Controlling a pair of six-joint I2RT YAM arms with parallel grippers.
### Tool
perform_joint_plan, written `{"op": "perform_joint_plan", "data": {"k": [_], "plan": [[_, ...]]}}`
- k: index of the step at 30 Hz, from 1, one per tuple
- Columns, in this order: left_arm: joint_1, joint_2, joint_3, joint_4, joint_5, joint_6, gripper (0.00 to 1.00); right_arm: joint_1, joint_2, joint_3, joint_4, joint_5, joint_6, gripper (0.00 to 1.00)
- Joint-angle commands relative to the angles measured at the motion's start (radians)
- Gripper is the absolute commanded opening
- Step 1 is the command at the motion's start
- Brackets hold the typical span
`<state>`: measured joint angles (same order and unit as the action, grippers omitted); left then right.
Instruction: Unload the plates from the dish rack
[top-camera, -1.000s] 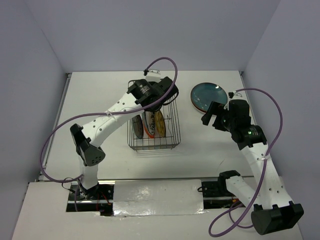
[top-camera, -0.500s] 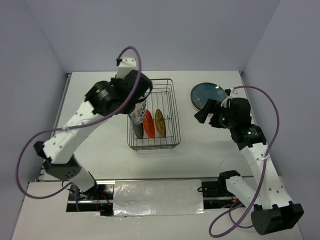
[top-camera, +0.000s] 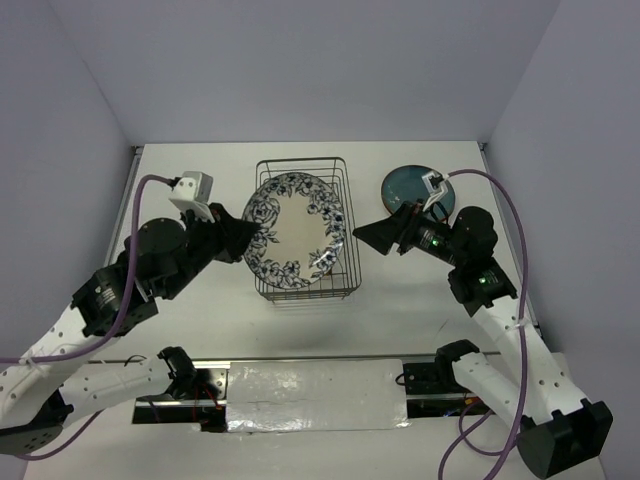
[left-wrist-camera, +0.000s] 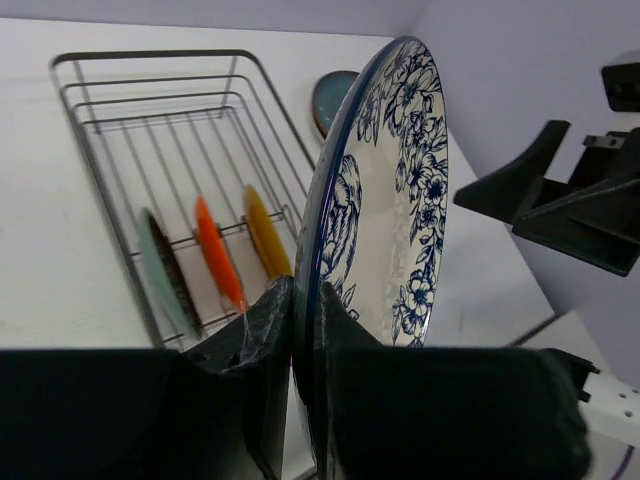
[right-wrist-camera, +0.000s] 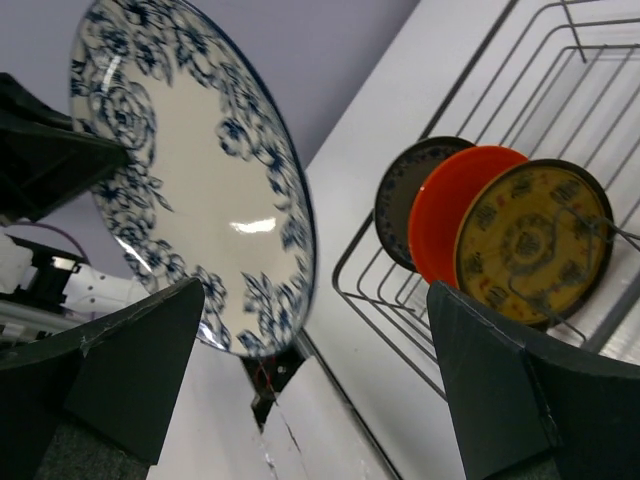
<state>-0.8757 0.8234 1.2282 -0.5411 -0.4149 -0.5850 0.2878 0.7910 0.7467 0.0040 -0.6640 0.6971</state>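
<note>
Table seen from above, white, with a dark wire dish rack near its middle. Left of the rack, the left gripper has its fingers pressed together on the left rim of a large white plate with a dark blue flower pattern. The plate is lifted out of the rack, above most of it, with its patterned face tilted up and to the right. Inside the rack, three smaller plates stand on edge between the prongs: a dark-faced one on the left, an orange one in the middle and a yellow patterned one on the right, close together. Just right of the rack, the right gripper hangs in the air with its fingers spread wide and nothing between them, pointing towards the rack. Beyond it, right of the rack's far corner, a round teal plate lies flat on the table, partly hidden by the right arm.
</note>
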Motion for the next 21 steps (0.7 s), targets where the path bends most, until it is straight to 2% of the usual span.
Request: {"op": "perform_joint_plan", "data": {"k": [1,4,7,8,10,13,14,15,17,18,20,21], "plan": [[0.0,-0.023,-0.022,0.4,0.139,-0.078,0.0,0.033,0.007,0.034,0.126,0.001,0.047,1.0],[0.0,-0.018,-0.042,0.437,0.192,-0.101,0.0,0.059,0.023,0.028,0.157,-0.005,0.061,0.99],[0.0,-0.01,-0.056,0.455,0.215,-0.121,0.0,0.076,0.034,0.019,0.168,0.001,0.056,0.91],[0.0,-0.013,-0.061,0.473,0.218,-0.125,0.0,0.076,0.037,0.016,0.166,0.001,0.051,0.76],[0.0,-0.015,-0.07,0.477,0.211,-0.13,0.0,0.076,0.034,0.005,0.163,0.003,0.045,0.63],[0.001,-0.017,-0.082,0.475,0.186,-0.134,0.04,0.076,0.019,-0.006,0.148,0.015,0.025,0.5],[0.0,-0.015,-0.085,0.474,0.173,-0.137,0.07,0.076,0.014,-0.004,0.127,0.026,0.01,0.24],[0.001,-0.015,-0.088,0.471,0.163,-0.141,0.1,0.076,0.011,-0.001,0.111,0.043,0.005,0.02],[0.003,-0.003,-0.082,0.44,0.124,-0.147,0.25,0.076,-0.007,-0.003,0.08,0.079,-0.002,0.0],[0.003,0.005,-0.075,0.426,0.108,-0.147,0.44,0.076,-0.013,-0.003,0.076,0.084,-0.004,0.0],[0.004,0.02,-0.065,0.373,0.055,-0.151,0.73,0.074,-0.015,0.003,0.053,0.119,-0.001,0.0],[0.006,0.026,-0.053,0.348,0.032,-0.154,0.92,0.073,-0.015,0.008,0.041,0.135,-0.001,0.0]]}}
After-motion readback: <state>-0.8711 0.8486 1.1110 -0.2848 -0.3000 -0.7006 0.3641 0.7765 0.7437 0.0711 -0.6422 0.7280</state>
